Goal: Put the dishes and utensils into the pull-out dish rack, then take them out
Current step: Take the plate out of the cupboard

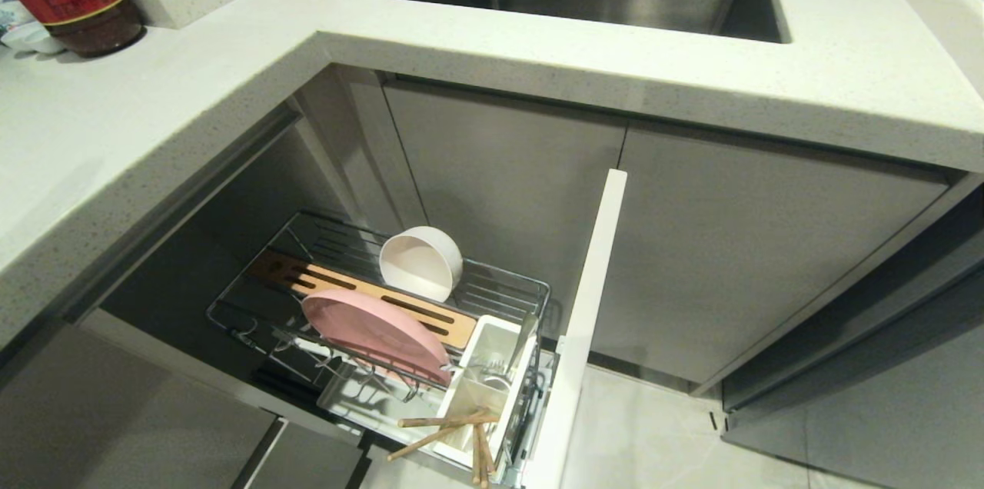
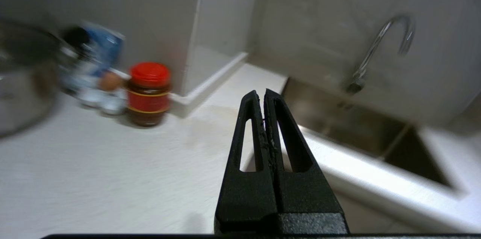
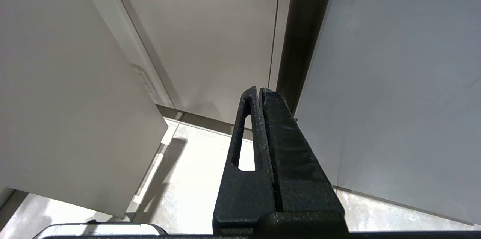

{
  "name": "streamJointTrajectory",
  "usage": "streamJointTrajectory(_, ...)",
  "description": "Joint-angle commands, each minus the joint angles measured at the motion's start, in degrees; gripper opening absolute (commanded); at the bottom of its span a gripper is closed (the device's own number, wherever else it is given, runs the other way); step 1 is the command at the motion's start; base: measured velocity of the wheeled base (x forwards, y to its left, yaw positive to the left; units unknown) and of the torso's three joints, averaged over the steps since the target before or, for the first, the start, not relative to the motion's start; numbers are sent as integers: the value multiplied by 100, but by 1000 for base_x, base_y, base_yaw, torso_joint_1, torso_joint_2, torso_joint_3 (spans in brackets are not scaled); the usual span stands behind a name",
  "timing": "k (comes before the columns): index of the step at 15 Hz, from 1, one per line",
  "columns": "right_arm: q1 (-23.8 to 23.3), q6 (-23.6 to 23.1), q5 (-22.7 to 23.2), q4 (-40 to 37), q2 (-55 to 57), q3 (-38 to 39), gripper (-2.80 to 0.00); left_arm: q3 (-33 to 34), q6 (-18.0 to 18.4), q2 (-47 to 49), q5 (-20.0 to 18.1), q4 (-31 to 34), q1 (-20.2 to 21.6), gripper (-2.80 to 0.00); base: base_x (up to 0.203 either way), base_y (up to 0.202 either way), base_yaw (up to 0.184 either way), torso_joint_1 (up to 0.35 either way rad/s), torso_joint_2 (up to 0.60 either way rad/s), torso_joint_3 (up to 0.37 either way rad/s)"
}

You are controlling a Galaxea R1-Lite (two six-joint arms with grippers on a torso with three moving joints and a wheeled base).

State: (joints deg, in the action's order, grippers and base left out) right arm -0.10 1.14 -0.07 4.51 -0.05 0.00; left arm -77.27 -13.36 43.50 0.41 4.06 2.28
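The pull-out dish rack (image 1: 507,297) stands loaded: pink plate (image 1: 373,331) upright beside the bowl (image 1: 421,262), chopsticks (image 1: 453,427) and fork (image 1: 492,375) in its white holder (image 1: 478,354). Left gripper (image 2: 262,98) hangs above the counter (image 2: 112,179), fingers pressed together, empty; right gripper (image 3: 259,92), likewise pressed together, is down by the cabinets. To unload well, I'd spread the fingers before dropping to the rack.

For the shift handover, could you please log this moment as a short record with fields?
rack: pulled out
plate: pink, on edge in the rack
bowl: white, on its side behind the wooden strip
chopsticks: in the white holder, tips sticking out
fork: in the holder
left gripper: above the counter, jaws shut, empty
right gripper: by the cabinet fronts, jaws shut, empty
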Motion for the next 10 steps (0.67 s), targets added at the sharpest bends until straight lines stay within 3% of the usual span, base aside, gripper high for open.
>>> streamJointTrajectory(1, 1, 0, 1, 6, 5, 151, -280, -526, -1097, 1071, 130, 241, -398, -280, 0, 0, 0, 0, 0, 0)
streamJointTrajectory(4, 1, 0, 0, 6, 5, 155, -280, -545, -1493, 1461, 693, 724, -1845, -280, 0, 0, 0, 0, 0, 0)
streamJointTrajectory(8, 1, 0, -1, 6, 5, 157, -280, -11, -1719, 2069, 2200, 1128, -3835, -280, 0, 0, 0, 0, 0, 0)
streamJointTrajectory(10, 1, 0, -1, 6, 5, 151, -280, 197, -2047, 2535, 2902, 1329, -4322, -280, 0, 0, 0, 0, 0, 0)
